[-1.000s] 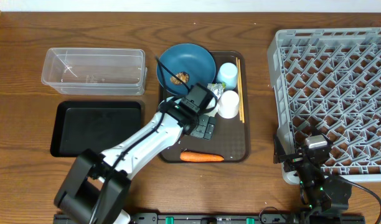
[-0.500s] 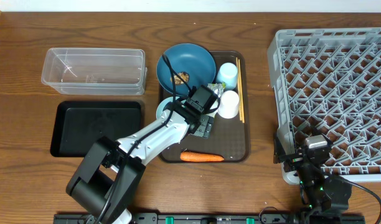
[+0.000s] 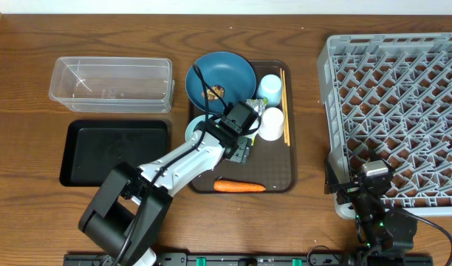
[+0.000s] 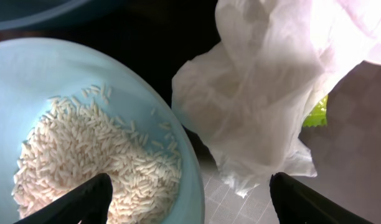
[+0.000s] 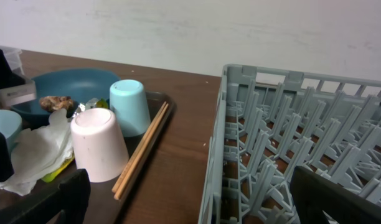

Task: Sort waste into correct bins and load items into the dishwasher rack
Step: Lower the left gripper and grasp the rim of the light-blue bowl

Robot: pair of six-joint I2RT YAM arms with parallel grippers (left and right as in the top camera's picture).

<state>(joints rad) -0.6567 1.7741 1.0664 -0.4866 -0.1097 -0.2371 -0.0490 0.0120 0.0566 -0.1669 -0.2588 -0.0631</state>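
**Left gripper open over napkin and rice bowl; right gripper idle by rack**

Near edge: the right gripper [image 5: 197, 208] is parked raised at the near corner of the dishwasher rack [image 3: 396, 96]. Its jaws are spread wide with nothing in them.

The orange carrot [image 3: 239, 186] lies across the near end of the brown serving tray [image 3: 279, 177].

Just beyond it, the left gripper [image 4: 189, 202] points down into the tray. Its fingers are wide apart and grip nothing. They straddle the rim of the small pale blue bowl [image 4: 66, 68] and the near edge of the crumpled white napkin [image 4: 259, 106].

The bowl holds white rice [image 4: 91, 162]. A yellow-green bit of wrapper [image 4: 316, 115] pokes out from under the napkin.

Right of the napkin is the white cup [image 5: 97, 143], with the light blue cup [image 5: 129, 106] just behind it. Both look mouth-down. The wooden chopsticks [image 5: 141, 149] lie along the tray's right edge beside the cups.

At the far end of the tray is the large dark blue bowl [image 3: 226, 70], with a brown food lump [image 3: 213, 92] inside.

On the table left of the tray, the black tray [image 3: 115, 151] is nearer and the clear tub [image 3: 108, 83] is behind it. The two are close but not touching.
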